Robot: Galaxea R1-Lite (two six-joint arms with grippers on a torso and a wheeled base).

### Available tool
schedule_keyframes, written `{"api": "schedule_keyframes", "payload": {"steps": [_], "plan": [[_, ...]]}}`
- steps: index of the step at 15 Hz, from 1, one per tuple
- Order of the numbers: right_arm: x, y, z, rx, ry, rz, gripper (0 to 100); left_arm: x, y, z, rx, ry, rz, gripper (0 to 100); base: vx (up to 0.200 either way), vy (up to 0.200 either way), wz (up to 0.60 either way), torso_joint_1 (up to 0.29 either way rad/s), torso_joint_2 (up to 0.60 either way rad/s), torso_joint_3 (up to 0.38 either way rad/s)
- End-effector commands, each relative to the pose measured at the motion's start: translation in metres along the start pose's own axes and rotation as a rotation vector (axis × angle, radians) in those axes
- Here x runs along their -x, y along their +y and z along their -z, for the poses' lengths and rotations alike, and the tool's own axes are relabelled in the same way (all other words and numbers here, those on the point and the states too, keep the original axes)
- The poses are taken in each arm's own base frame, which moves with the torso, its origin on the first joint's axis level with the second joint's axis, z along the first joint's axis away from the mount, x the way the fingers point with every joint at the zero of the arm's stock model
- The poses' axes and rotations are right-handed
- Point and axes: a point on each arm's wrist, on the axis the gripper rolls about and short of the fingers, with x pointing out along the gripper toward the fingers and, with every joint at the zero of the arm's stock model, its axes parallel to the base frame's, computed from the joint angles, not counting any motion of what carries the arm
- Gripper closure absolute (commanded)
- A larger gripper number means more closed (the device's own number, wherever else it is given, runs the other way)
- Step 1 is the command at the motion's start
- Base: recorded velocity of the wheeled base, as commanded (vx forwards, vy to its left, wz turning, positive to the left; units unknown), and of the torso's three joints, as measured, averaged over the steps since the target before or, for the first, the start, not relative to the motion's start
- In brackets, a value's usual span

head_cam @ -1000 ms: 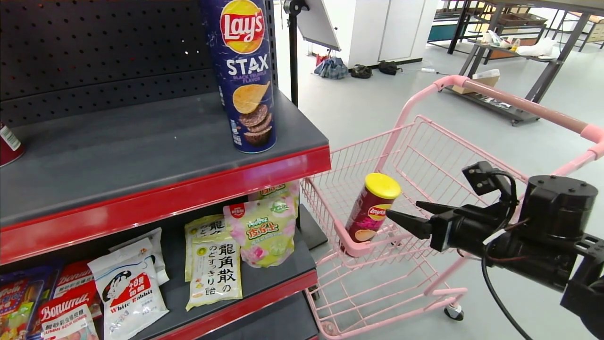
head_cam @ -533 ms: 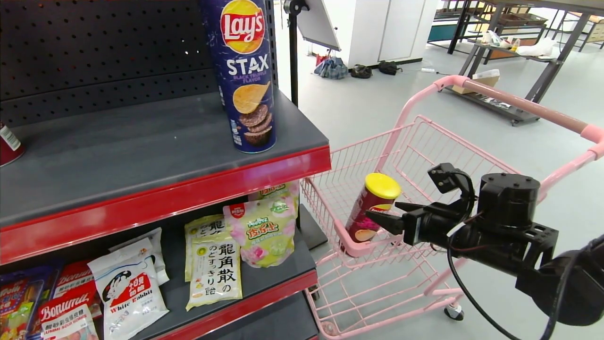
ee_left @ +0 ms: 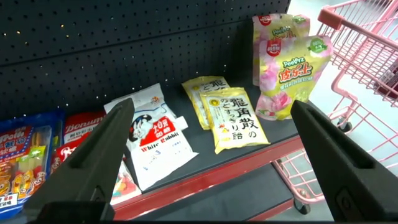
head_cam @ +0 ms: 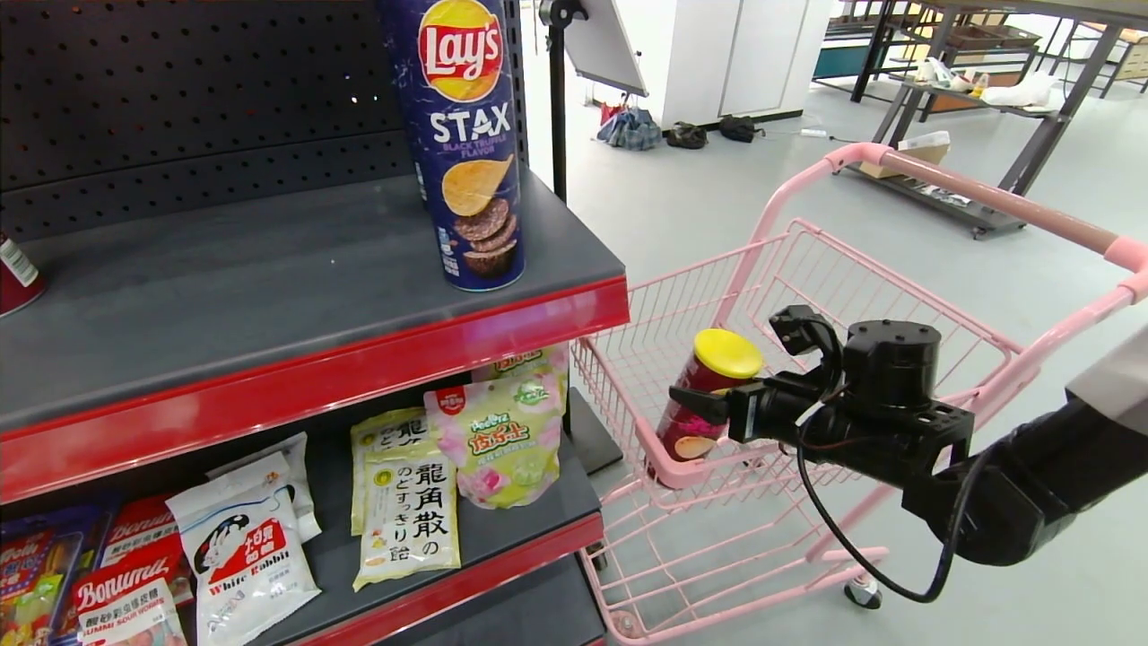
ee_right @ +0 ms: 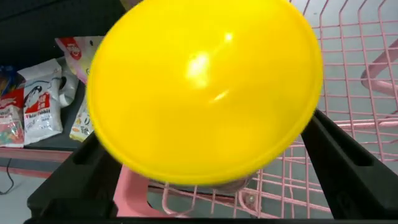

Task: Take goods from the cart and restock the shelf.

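Pink wire cart (head_cam: 668, 471) stands just beside the right end of the shelf (head_cam: 269, 278), and the maroon chip can (head_cam: 692, 432) with its yellow lid (head_cam: 727, 353) leans tilted in the basket corner nearest the shelf, base down against the thick front rim. Right gripper (head_cam: 701, 397) is level with the upper part of the can, its two black fingers spread apart and flanking the can, one on the near side and one behind it; in the right wrist view the lid lies between the two fingers (ee_right: 348, 168), though whether the pads actually touch the can is not clear from either view. Left gripper (ee_left: 211, 109) hangs in front of the lower shelf board, its fingers wide apart and holding nothing. On that lower board lie flat snack bags: a white bag (head_cam: 242, 547), a yellow bag (head_cam: 408, 511) and a green-and-pink pouch (head_cam: 507, 440) propped upright at the right end. A tall blue chip can (head_cam: 466, 144) stands upright near the right front edge of the grey upper board.
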Motion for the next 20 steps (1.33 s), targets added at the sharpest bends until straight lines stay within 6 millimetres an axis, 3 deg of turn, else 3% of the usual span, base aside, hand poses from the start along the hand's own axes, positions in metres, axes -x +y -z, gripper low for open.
{"api": "schedule_keyframes", "payload": {"steps": [1, 5, 6, 10, 12, 13, 15, 16, 18, 19, 20], "plan": [[-0.009, -0.003, 0.007, -0.005, 0.020, 0.004, 0, 0.000, 0.000, 0.000, 0.000, 0.000, -0.001, 0, 0.000, 0.000, 0.00, 0.000, 0.00, 0.000], [-0.020, -0.007, 0.008, -0.005, 0.010, 0.029, 0, 0.000, 0.000, 0.000, 0.000, 0.000, -0.001, 0, 0.000, 0.000, 0.00, 0.000, 0.00, 0.000], [-0.021, -0.007, 0.006, -0.006, 0.005, 0.028, 100, 0.000, 0.000, 0.000, 0.000, 0.000, 0.001, 0, 0.000, 0.000, 0.00, 0.000, 0.00, 0.000], [-0.021, -0.006, 0.001, -0.003, -0.014, 0.028, 100, 0.000, 0.000, 0.000, 0.000, 0.000, 0.001, 0, 0.000, 0.000, 0.00, 0.000, 0.00, 0.000], [-0.010, -0.006, -0.018, 0.010, -0.061, 0.038, 100, 0.000, 0.000, 0.000, 0.000, 0.000, -0.001, 0, 0.000, 0.000, 0.00, 0.000, 0.00, 0.000], [-0.005, -0.005, -0.033, 0.022, -0.091, 0.042, 100, 0.000, 0.000, 0.000, 0.000, 0.000, -0.001, 0, 0.000, 0.000, 0.00, 0.000, 0.00, 0.000], [0.028, 0.001, -0.091, 0.082, -0.190, 0.066, 100, 0.000, 0.000, 0.000, 0.000, 0.000, -0.001, 0, 0.000, 0.000, 0.00, 0.000, 0.00, 0.000], [0.034, 0.002, -0.100, 0.093, -0.201, 0.071, 100, 0.000, 0.000, 0.000, 0.000, 0.000, -0.001, 0, 0.000, 0.000, 0.00, 0.000, 0.00, 0.000], [0.099, 0.017, -0.158, 0.178, -0.261, 0.120, 100, 0.000, 0.000, 0.000, 0.000, 0.000, 0.001, 0, 0.000, 0.000, 0.00, 0.000, 0.00, 0.000], [0.133, 0.026, -0.173, 0.194, -0.293, 0.159, 100, 0.000, 0.000, 0.000, 0.000, 0.000, -0.001, 0, 0.000, 0.000, 0.00, 0.000, 0.00, 0.000], [0.163, 0.037, -0.173, 0.190, -0.309, 0.203, 100, 0.000, 0.000, 0.000, 0.000, 0.000, 0.001, 0, 0.000, 0.000, 0.00, 0.000, 0.00, 0.000]]}}
